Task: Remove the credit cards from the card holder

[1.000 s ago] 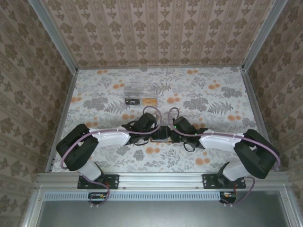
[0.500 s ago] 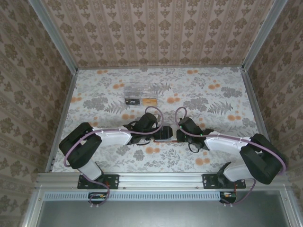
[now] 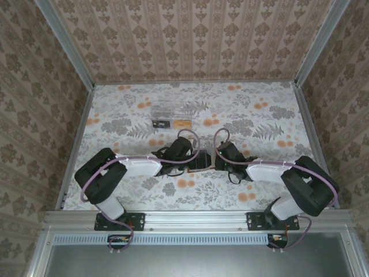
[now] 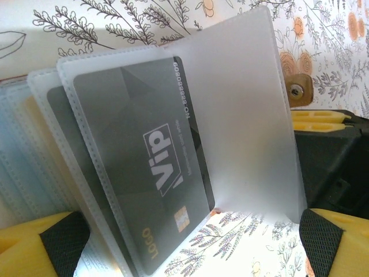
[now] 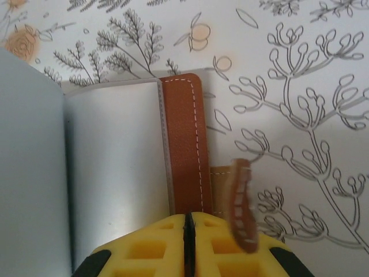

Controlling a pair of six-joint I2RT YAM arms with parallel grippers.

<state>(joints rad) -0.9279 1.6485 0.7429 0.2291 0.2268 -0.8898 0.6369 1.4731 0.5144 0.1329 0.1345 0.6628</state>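
The card holder (image 3: pixel 202 163) lies open on the table between both grippers. In the left wrist view its clear sleeves (image 4: pixel 248 104) fan upward, and a grey "VIP" credit card (image 4: pixel 144 173) sits in the front one. A second dark card (image 4: pixel 60 115) shows in the sleeve behind it. My left gripper (image 4: pixel 184 248) is open wide, one yellow finger on each side of the sleeves. My right gripper (image 5: pixel 185 222) is shut, with its tips down on the holder's brown rim (image 5: pixel 184 144). The blue-grey inner face (image 5: pixel 115 161) lies to the left, and the snap strap (image 5: pixel 242 202) curls up on the right.
A clear plastic box (image 3: pixel 172 114) with dark and orange cards stands farther back on the floral table (image 3: pixel 259 115). Patterned walls close the table in at the back and on both sides. The right gripper's black body (image 4: pixel 328 167) stands close by the left one.
The right arm's elbow swung out and came back while its gripper stayed at the card holder. The left gripper has crept slightly right and remains open.
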